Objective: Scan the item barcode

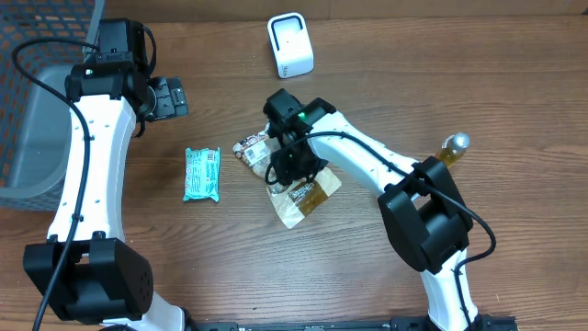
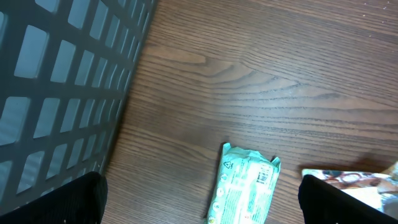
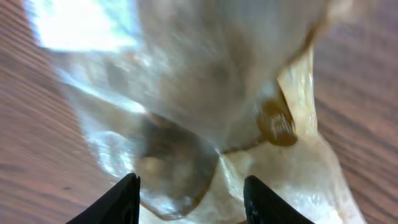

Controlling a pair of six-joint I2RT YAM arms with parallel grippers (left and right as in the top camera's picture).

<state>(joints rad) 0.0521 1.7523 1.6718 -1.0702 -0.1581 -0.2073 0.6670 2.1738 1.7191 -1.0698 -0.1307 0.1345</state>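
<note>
A clear plastic snack bag with brownish contents lies at the table's middle. My right gripper is down on it. In the right wrist view the bag fills the frame and bunches between the two dark fingertips, and the right gripper is half open and opening. A white barcode scanner stands at the back centre. My left gripper hovers open at the back left with nothing in it. In the left wrist view that gripper is above a teal packet.
The teal packet lies left of centre. A brown-and-white wrapper sits beside the right gripper. A small bottle of golden liquid stands at the right. A grey mesh basket fills the left edge, also in the left wrist view.
</note>
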